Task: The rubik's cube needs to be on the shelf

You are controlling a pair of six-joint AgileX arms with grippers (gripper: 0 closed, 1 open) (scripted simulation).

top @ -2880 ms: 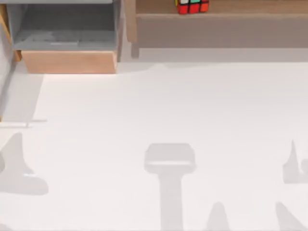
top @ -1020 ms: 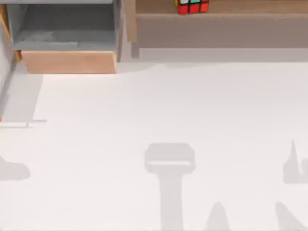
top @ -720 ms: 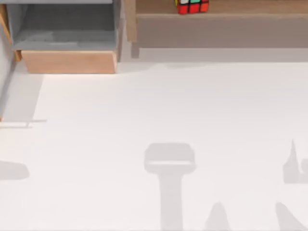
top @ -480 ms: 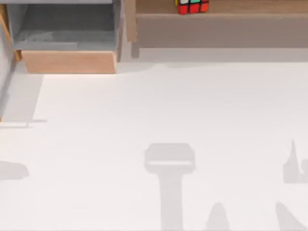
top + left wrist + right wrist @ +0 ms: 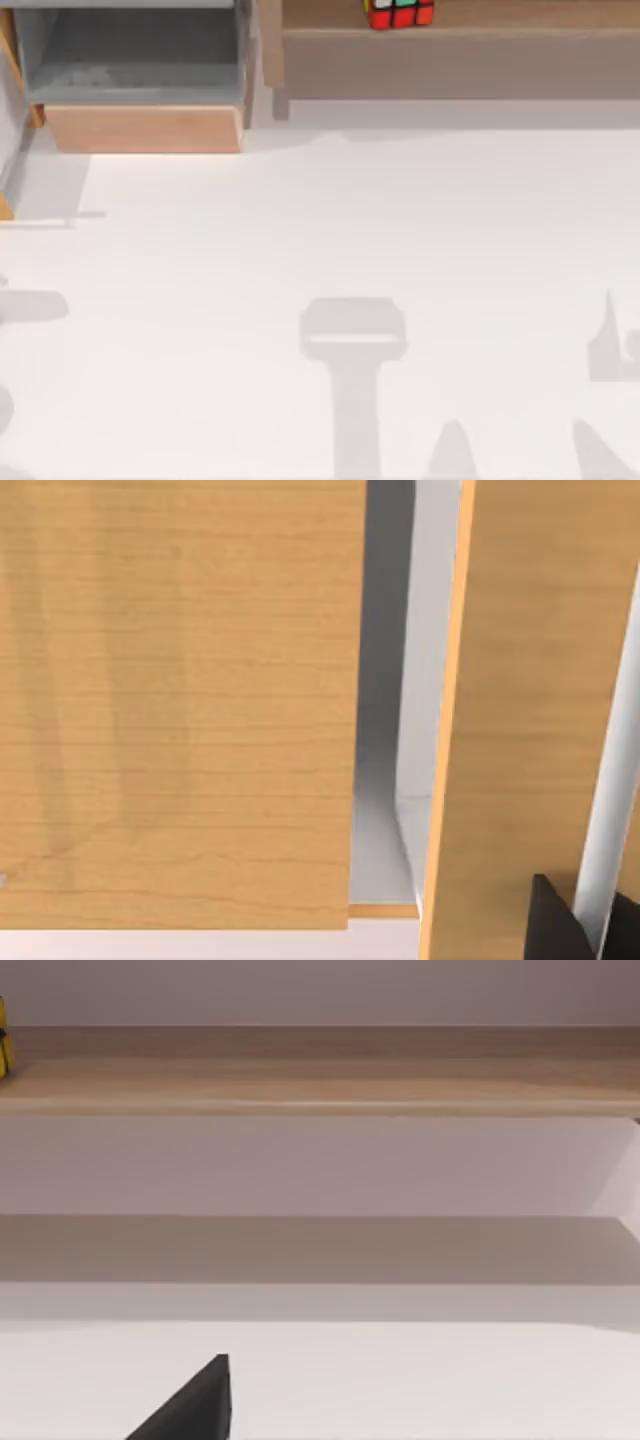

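Seen from above, a white bench (image 5: pixel 330 230) stretches out, crossed by soft grey shadows of the arms near its front edge. Along the back, toward the right, runs the shelf (image 5: pixel 470 60), a long light-wood board with open, shadowed space beneath it and a wooden post at its left end. The rubik's cube (image 5: pixel 399 12) sits on top of that board, close to its front edge and a little way right of the post, showing red and green squares. At the back left stands a boxy grey-lined compartment (image 5: pixel 140 90) with a light-wood front, well apart from the cube. From the left wrist camera, wide light-wood panels (image 5: pixel 180 700) stand very close, with a narrow grey gap between them; both dark tips of the left claw (image 5: pixel 560 925) poke in at one corner, around a pale bar handle, and I cannot tell whether they are released or clenched. From the right wrist camera, the shelf (image 5: pixel 320 1070) runs across as a long wooden band above the white bench, and a sliver of yellow, the cube (image 5: pixel 4 1050), shows at the very edge on top of it. One dark fingertip of the right claw (image 5: pixel 195 1405) rises low in this picture, well short of the shelf; its state I cannot tell either. Judging by how things lie, the cube is already where it belongs, so the step in hand looks like swinging the wooden door closed with the left arm. To do it well, the left arm should keep to the handle and go on moving the door closed, leaving the cube undisturbed.
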